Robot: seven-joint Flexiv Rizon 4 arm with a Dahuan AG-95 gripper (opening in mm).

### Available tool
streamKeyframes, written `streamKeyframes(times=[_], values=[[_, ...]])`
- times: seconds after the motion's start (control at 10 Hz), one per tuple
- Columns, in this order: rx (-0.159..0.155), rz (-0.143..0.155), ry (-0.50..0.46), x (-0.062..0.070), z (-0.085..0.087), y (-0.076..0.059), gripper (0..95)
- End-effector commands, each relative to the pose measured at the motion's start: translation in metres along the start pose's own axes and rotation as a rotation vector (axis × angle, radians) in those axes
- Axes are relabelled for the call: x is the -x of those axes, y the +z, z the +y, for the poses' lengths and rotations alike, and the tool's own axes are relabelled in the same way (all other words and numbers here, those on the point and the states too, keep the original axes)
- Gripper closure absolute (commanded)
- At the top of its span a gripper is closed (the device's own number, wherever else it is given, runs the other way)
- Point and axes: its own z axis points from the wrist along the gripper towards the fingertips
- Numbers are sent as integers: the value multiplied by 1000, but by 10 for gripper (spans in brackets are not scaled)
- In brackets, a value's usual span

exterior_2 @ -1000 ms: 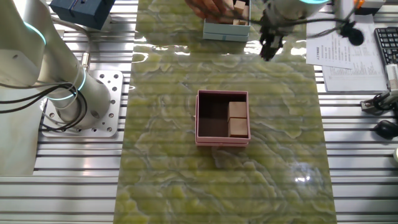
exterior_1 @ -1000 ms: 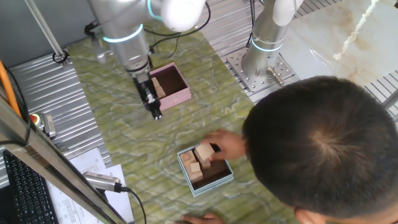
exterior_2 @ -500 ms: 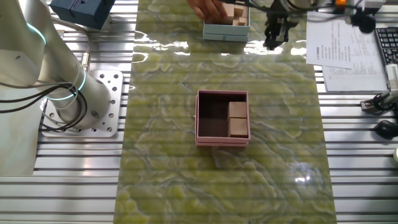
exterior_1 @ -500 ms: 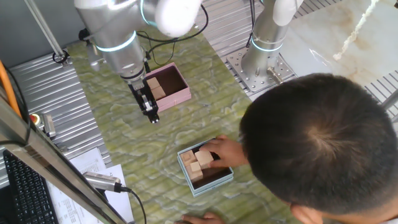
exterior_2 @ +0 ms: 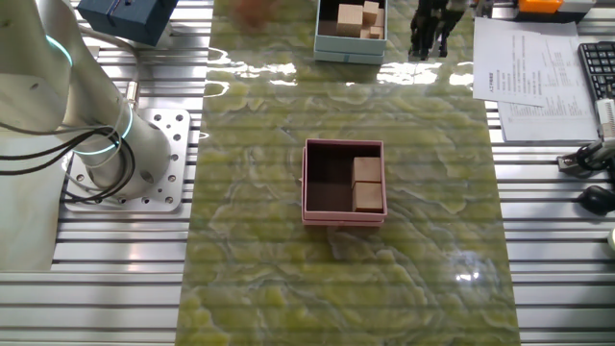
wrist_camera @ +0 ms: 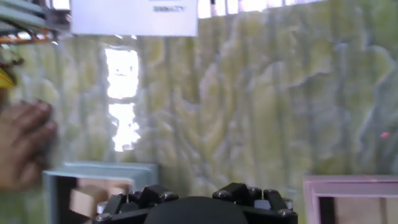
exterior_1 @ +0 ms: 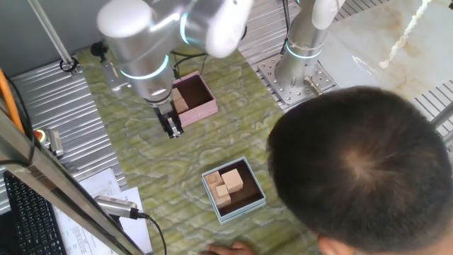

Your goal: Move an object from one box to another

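Observation:
The pink box [exterior_1: 192, 96] holds two tan cubes [exterior_1: 179, 100] along one side; it also shows in the other fixed view [exterior_2: 344, 215]. The light-blue box [exterior_1: 248, 206] holds the larger pale cube [exterior_1: 232, 179] among smaller cubes [exterior_1: 221, 191]; it also shows in the other fixed view [exterior_2: 348, 50] with the larger cube [exterior_2: 347, 16]. My gripper [exterior_1: 172, 128] hangs over the mat beside the pink box, open and empty; the other fixed view [exterior_2: 429, 37] shows it next to the blue box. The hand view shows the blue box [wrist_camera: 99, 172] and the pink box [wrist_camera: 348, 184] at the bottom.
A person's head [exterior_1: 361, 170] covers the lower right of one fixed view. Their hand [wrist_camera: 22, 149] is just left of the blue box. A second arm's base [exterior_1: 301, 67] stands behind the mat. Papers [exterior_2: 519, 58] and a keyboard [exterior_2: 598, 67] lie beside the mat.
The person's hand has come out of the light-blue box, leaving the larger cube inside. My gripper has drifted a little toward the mat's edge, staying empty.

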Motion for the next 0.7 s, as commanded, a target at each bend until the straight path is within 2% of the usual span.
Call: streamKeyframes(times=[0.1,0.2,0.4,0.7], values=[[-7,5,11,2,0,1,950],[-13,-5,18,2,-1,5,950],[-18,-59,53,5,-2,13,950],[-30,-53,52,5,-2,14,950]])
